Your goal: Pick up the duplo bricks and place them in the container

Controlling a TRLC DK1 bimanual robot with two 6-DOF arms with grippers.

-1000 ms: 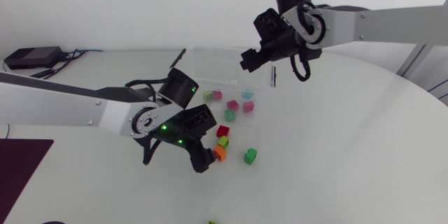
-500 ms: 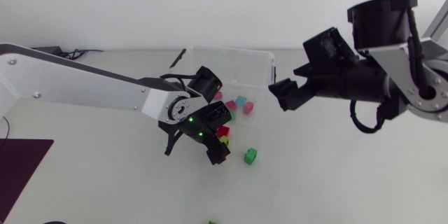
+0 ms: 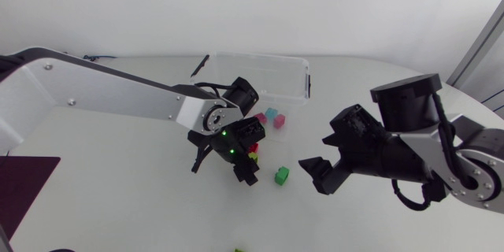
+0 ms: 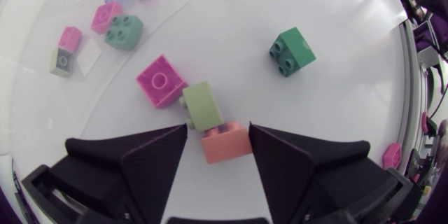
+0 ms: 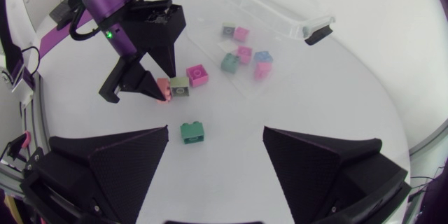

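Right end effector (image 3: 315,153) swung down toward one green brick (image 3: 281,176).

We see a white worktop (image 3: 142,205) with a rounded edge. At its near left lies a dark maroon flat patch (image 3: 24,193); mat or floor, we cannot tell. Thin dark cables (image 3: 98,57) trail by its far left rim.

Brick (image 4: 226,142) between jaws of left gripper (image 4: 218,130); second brick (image 4: 203,105) touching it ahead; lone brick (image 4: 292,51) right; further bricks (image 3: 270,116) inside container (image 3: 268,61) behind.
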